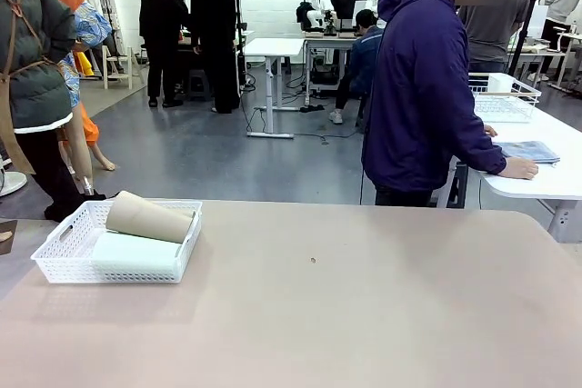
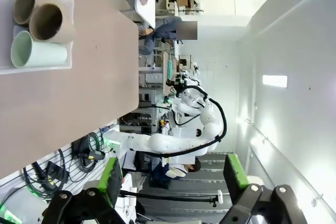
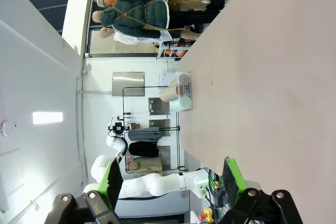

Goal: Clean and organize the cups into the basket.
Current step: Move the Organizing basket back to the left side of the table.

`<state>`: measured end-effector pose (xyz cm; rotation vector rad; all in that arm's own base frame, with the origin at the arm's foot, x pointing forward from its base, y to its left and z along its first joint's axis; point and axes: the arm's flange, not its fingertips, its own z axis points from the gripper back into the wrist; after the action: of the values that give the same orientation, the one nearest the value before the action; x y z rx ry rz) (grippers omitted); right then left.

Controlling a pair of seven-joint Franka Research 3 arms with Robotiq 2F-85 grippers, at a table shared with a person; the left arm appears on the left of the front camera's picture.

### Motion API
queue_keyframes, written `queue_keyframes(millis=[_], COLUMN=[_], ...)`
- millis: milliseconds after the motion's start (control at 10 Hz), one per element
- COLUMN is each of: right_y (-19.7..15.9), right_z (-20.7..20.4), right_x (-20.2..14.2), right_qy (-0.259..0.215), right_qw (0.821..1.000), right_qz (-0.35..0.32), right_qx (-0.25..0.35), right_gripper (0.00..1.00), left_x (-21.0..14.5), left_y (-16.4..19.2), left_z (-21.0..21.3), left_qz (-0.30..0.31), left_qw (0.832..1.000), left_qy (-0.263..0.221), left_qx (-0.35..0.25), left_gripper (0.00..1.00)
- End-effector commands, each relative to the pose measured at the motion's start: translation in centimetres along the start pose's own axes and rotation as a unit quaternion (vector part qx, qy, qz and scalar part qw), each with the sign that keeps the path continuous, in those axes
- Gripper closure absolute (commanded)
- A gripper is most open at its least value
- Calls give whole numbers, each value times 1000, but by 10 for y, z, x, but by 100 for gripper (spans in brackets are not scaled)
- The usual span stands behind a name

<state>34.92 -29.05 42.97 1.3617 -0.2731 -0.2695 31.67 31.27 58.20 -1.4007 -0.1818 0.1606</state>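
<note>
Already both brown cups (image 1: 145, 217) and the mint cup (image 1: 136, 254) lie in the basket (image 1: 64, 256) at the tabletop's (image 1: 364, 306) left. Left end effector (image 2: 173, 179) and right end effector (image 3: 170, 179) gape wide, empty. Likely done; retreat without nudging anything.

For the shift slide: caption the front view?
Cups lying in the white basket at the table's left; person turned away.
</note>
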Motion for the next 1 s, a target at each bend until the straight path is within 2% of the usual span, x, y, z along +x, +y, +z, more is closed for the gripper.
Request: queue_keyframes(millis=[0, 600, 900], right_y=[1, 1, 1], right_z=[0, 0, 0], right_x=[1, 1, 1], right_qy=[3, 3, 3], right_qw=[1000, 1000, 1000], right_qz=[-1, -1, -1], right_qx=[-2, -2, -2], right_gripper=[0, 0, 0], left_x=[3, 1, -4], left_y=[-1, -3, -1], left_z=[15, 14, 19], left_qz=[-24, -9, -29], left_qw=[999, 999, 991], left_qy=[-22, -26, -84], left_qx=[32, 26, 97], left_gripper=[0, 0, 0])
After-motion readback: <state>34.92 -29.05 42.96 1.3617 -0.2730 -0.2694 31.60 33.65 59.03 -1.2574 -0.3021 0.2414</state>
